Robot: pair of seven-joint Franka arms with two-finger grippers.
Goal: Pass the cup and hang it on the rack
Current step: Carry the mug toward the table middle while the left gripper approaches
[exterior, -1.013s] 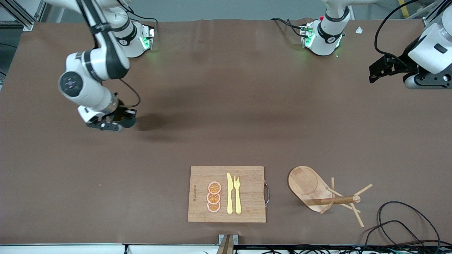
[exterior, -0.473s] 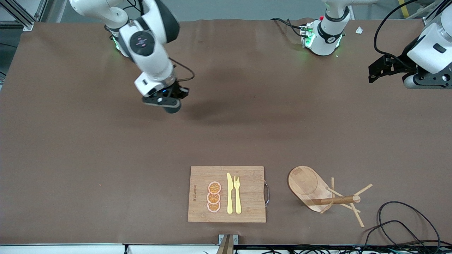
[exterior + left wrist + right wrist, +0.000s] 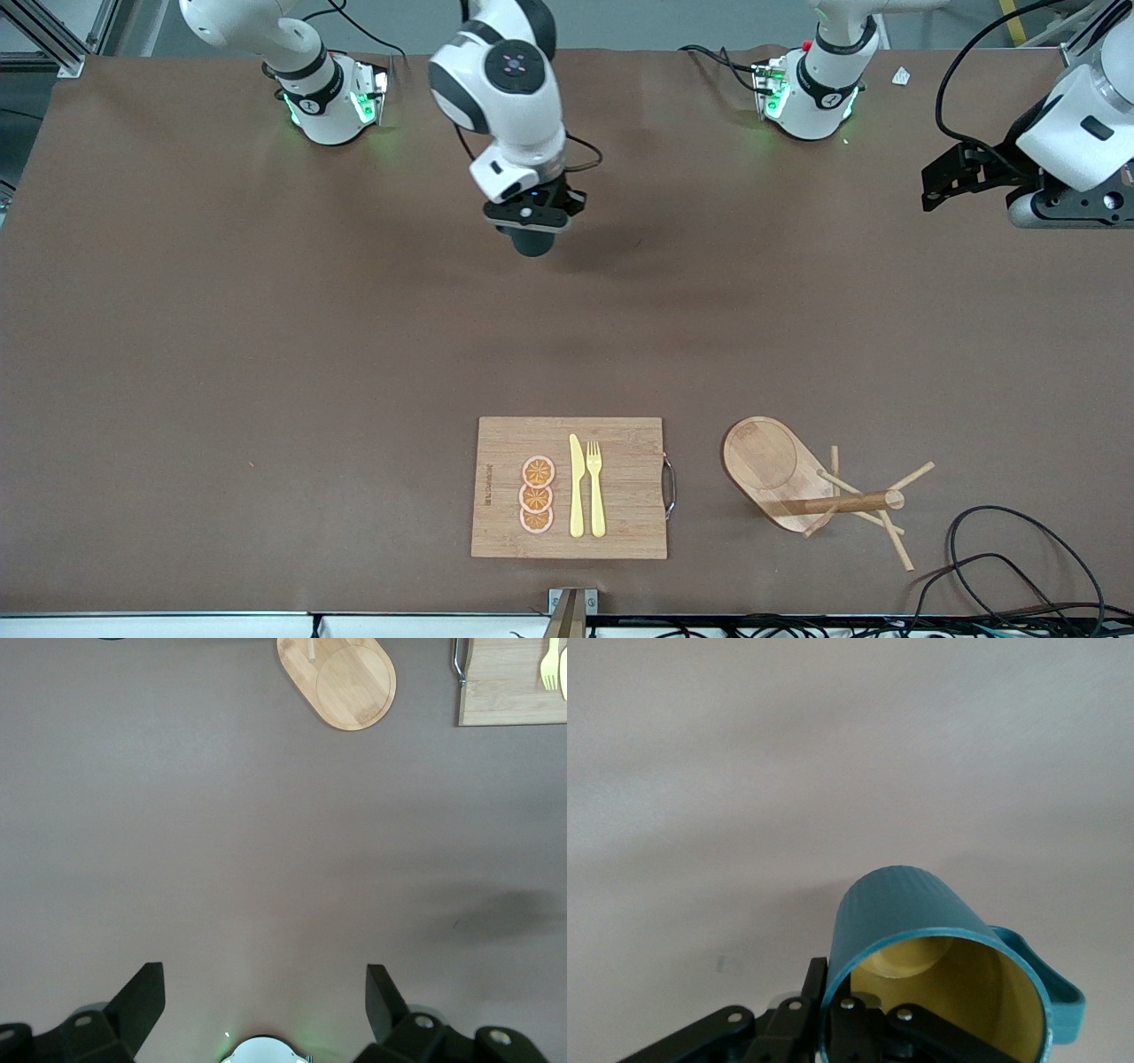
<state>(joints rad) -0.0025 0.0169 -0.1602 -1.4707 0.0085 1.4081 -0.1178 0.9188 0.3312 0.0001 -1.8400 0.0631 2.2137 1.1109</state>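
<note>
My right gripper (image 3: 532, 229) is shut on the rim of the dark teal cup (image 3: 533, 244) and holds it over the bare table between the two arm bases. In the right wrist view the cup (image 3: 908, 912) shows its yellow inside and its side handle, with one finger inside the rim and one outside. The wooden rack (image 3: 819, 487) stands upright near the front camera, toward the left arm's end; its oval base also shows in the left wrist view (image 3: 341, 678). My left gripper (image 3: 943, 177) is open and empty, up over the left arm's end of the table.
A bamboo cutting board (image 3: 620, 487) with a yellow knife, a yellow fork and three orange slices lies beside the rack, near the front camera. A black cable (image 3: 1001, 549) coils near the table corner by the rack.
My right arm has carried the cup from the right arm's end of the table toward the middle, between the two bases. The left arm has barely moved.
</note>
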